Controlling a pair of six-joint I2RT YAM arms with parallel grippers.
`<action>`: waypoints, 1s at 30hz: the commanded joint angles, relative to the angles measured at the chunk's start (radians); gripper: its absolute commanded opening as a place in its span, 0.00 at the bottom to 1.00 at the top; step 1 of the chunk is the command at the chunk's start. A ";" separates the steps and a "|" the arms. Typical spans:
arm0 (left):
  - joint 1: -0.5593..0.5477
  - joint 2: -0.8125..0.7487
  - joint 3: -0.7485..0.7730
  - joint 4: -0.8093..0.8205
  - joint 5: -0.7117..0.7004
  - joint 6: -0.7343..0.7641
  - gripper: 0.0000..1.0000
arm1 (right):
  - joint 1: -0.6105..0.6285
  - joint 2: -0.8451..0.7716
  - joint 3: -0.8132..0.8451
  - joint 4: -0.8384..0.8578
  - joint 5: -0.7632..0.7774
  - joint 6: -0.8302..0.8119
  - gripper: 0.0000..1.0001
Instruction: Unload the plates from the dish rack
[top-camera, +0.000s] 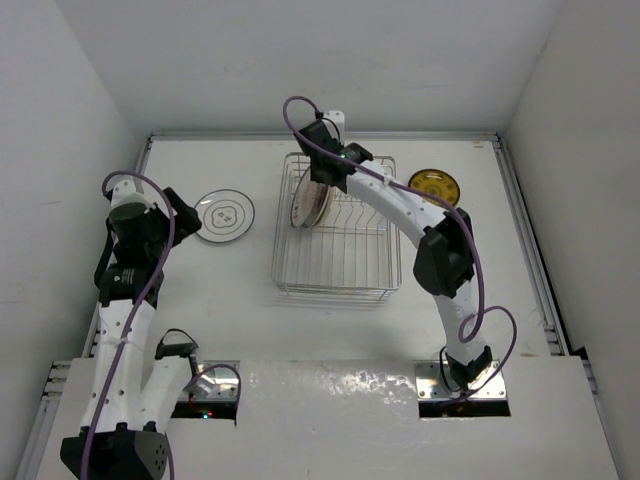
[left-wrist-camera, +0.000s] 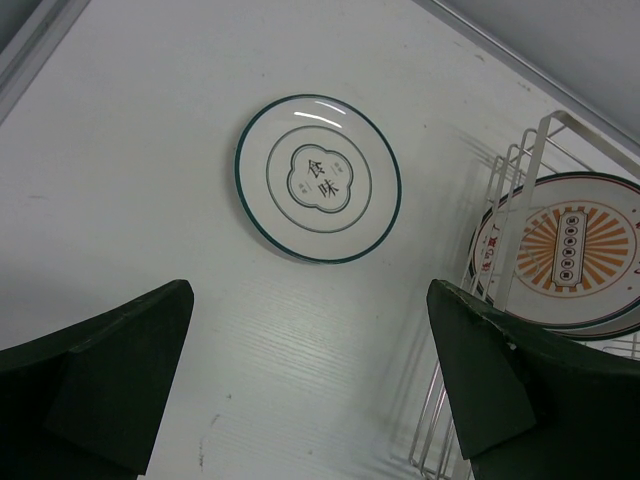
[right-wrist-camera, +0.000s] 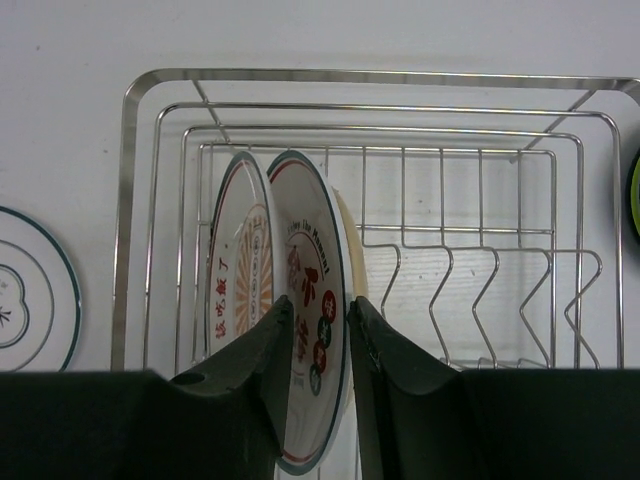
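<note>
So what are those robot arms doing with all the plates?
They are emptying the wire dish rack. The right gripper has reached in, with its fingers on either side of a standing plate with red writing; whether it is gripping yet is unclear. A sunburst plate and a cream plate stand beside it. The left gripper hangs open near a white plate with a green ring, which lies flat on the table. A yellow plate lies on the rack's other side.

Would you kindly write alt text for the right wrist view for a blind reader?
The right gripper straddles an upright red-lettered plate in the dish rack, a finger on each side; a sunburst plate stands just to its left.
</note>
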 joint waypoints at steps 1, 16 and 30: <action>-0.006 -0.012 -0.002 0.029 0.010 0.016 1.00 | 0.007 -0.019 -0.045 0.016 0.043 0.026 0.28; -0.006 -0.004 -0.002 0.031 0.019 0.017 1.00 | 0.008 0.025 0.008 0.010 0.009 0.017 0.18; -0.006 -0.010 -0.004 0.031 0.013 0.017 1.00 | 0.010 0.036 0.055 -0.020 0.012 0.046 0.00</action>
